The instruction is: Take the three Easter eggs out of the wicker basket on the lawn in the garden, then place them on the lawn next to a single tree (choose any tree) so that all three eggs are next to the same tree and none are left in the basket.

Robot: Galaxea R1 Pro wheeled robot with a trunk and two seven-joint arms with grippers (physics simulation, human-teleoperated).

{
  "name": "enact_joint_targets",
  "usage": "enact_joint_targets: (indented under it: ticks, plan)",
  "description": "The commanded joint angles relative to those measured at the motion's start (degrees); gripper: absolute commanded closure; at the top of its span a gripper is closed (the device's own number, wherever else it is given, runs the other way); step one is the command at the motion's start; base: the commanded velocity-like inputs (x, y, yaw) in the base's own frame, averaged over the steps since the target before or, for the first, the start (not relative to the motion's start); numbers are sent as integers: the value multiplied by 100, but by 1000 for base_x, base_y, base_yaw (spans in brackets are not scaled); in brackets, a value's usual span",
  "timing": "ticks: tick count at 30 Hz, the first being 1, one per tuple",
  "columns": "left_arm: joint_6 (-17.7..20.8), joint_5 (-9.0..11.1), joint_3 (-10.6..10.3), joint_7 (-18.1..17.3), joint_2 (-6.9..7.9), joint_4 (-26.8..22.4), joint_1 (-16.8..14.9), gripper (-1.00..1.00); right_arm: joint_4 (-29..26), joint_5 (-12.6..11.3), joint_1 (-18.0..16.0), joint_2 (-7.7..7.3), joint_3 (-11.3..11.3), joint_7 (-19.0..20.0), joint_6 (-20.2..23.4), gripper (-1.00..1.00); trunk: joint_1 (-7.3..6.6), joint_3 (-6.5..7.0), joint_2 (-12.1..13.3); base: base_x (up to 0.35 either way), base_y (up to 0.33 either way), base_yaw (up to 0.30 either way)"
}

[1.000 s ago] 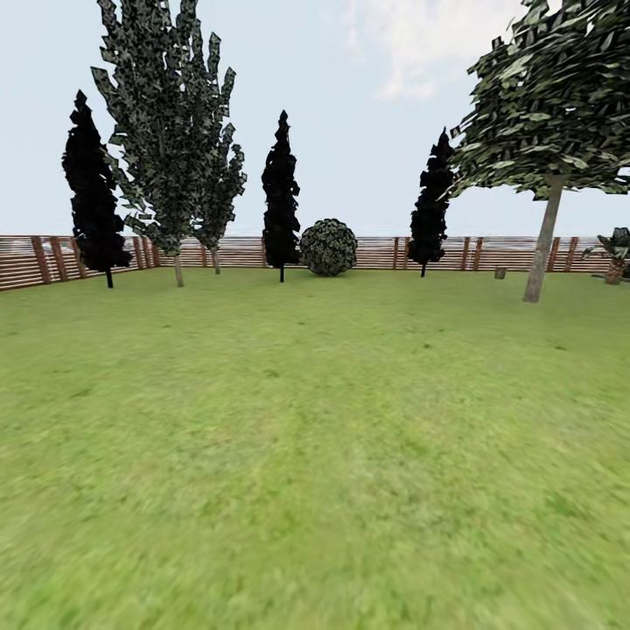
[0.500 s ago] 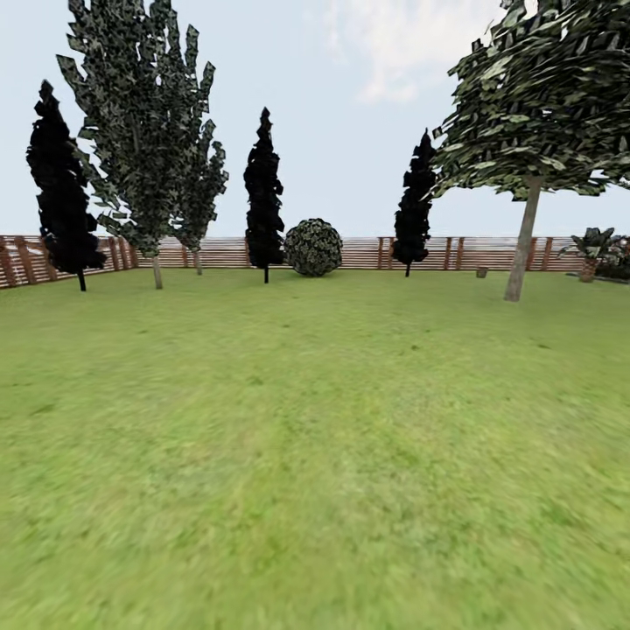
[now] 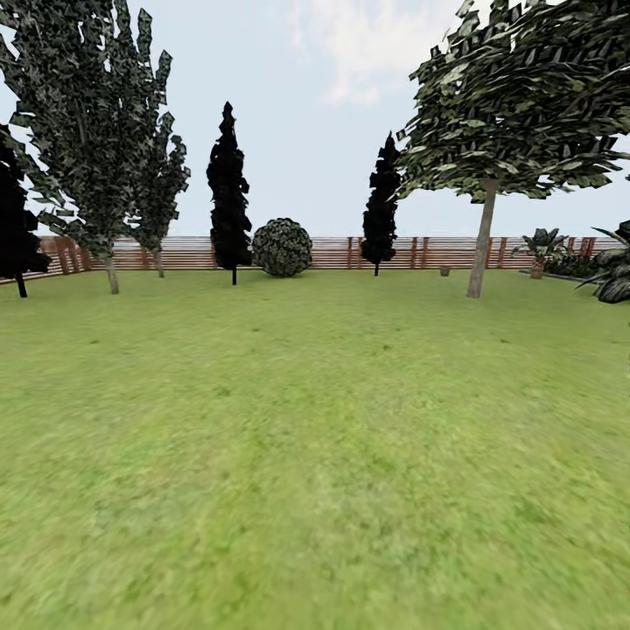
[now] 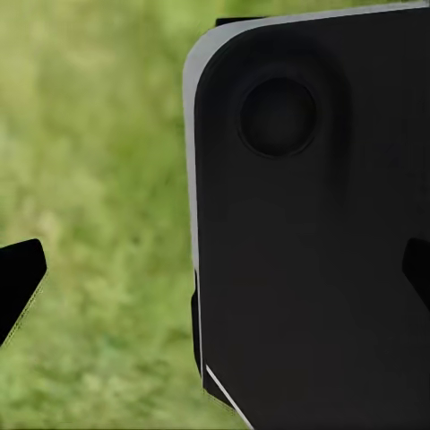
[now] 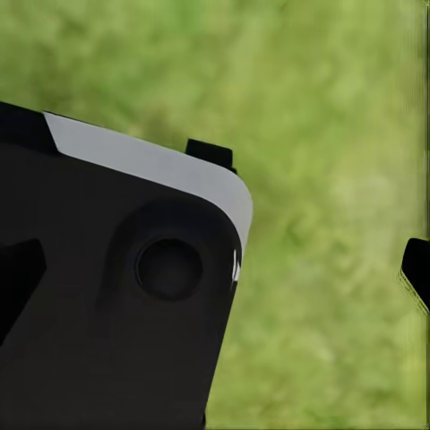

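Mottled lawn, slatted fence, grey-trunked tree; both grippers spread, empty

Head camera panned right: whole scene slid left. Tree shifted from right edge toward centre. Round shrub and fence drifted left. Leftmost conifer got cut by left edge; palm plants entered far right.

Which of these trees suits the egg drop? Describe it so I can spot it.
Follow the slatted wooden fence toward the right. In front of it stands the tree with one pale, slightly leaning trunk under a broad leafy canopy, unlike the narrow black conifers beside it.
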Motion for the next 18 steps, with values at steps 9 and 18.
enact_joint_targets:
  ticks: [9,18]
  plan:
    - [-12,-2,-12,8,0,-7,1,-100,25,10,-14,1,26,3,-38,-100,4,-5,-3,326,0,-7]
    - [-12,-3,-11,8,0,-7,1,-100,25,10,-14,-4,26,11,-54,-100,4,-15,-3,326,0,-61]
